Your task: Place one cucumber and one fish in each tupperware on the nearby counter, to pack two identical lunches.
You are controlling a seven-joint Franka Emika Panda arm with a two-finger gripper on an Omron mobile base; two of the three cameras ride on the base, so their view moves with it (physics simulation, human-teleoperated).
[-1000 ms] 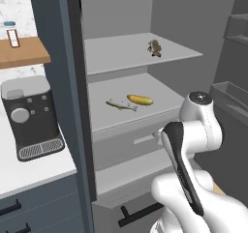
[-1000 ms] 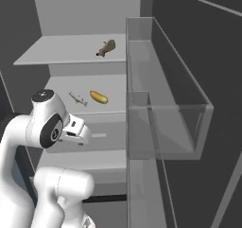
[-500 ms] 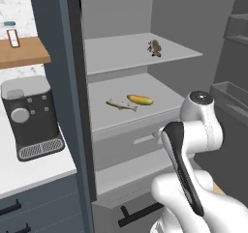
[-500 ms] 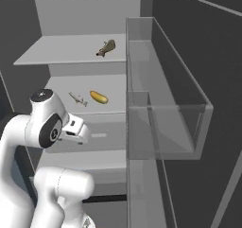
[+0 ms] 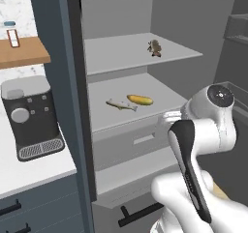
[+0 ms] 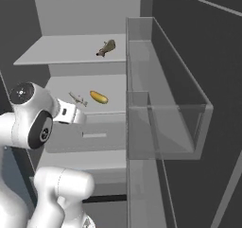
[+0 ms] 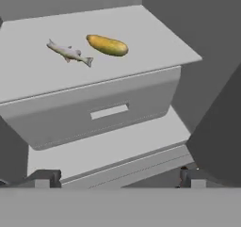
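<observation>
Arm raised before the open fridge, bent at the elbow, hand aimed at the middle shelf [image 7: 155,37]. Fingers [image 7: 47,176] spread wide, released, holding nothing, short of the drawer [image 7: 108,109] under that shelf. On the middle shelf, left to right: slim grey fish [image 7: 69,52] with fanned tail, then stubby yellow-green cucumber [image 7: 107,45] just beside it, apart. Brown item [image 5: 155,48] on the shelf above, kind not discernible. Coffee machine [image 5: 31,116] on the white counter [image 5: 34,171], left of the fridge. Clear door bin [image 6: 165,94] right of the middle shelf.
</observation>
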